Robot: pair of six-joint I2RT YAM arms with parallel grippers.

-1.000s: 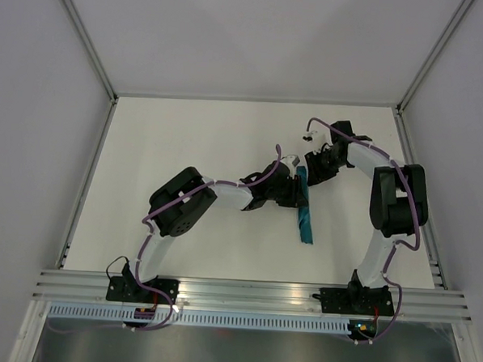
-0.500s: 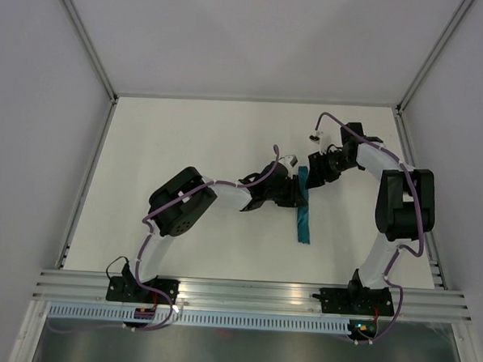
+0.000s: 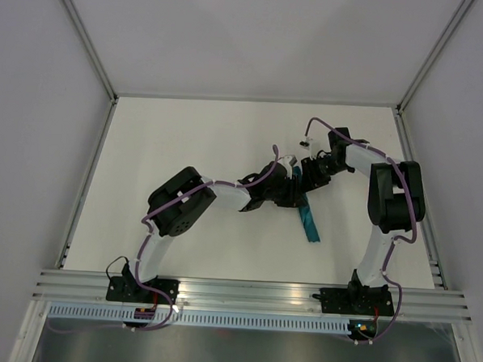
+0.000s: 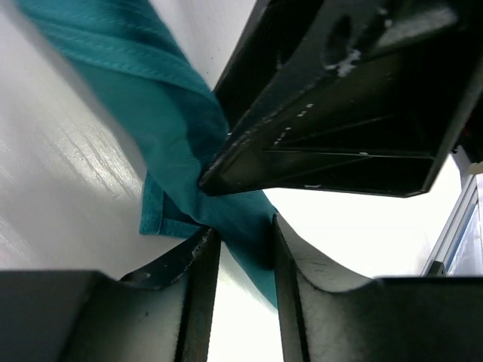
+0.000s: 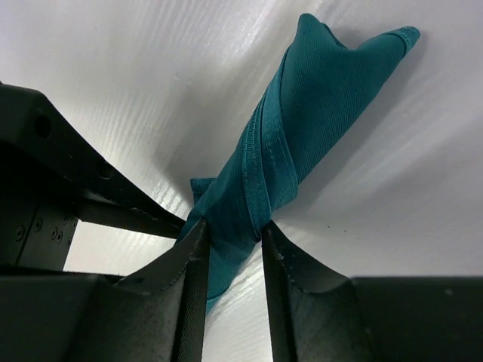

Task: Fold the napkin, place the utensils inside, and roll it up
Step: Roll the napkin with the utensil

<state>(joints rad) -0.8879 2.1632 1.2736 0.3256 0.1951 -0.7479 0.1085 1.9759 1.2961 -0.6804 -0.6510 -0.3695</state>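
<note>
The left pincer (image 3: 296, 192) and the right pincer (image 3: 308, 183) are each pinching the middle part of the rolled-up napkin (image 3: 307, 223), close together, while the rest of the teal roll is lying on the table (image 3: 187, 138), stretching away from their tips both ways.

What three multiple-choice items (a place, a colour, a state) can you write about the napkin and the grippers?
1. Where on the table is the napkin?
A. at the left edge
B. against the far wall
C. right of centre
2. Napkin colour?
A. teal
B. red
C. white
3. The right gripper is:
A. open
B. shut on the napkin
C. out of view
Answers: C, the top view shows it there; A, every view shows teal cloth; B, its fingers pinch the roll.
</note>
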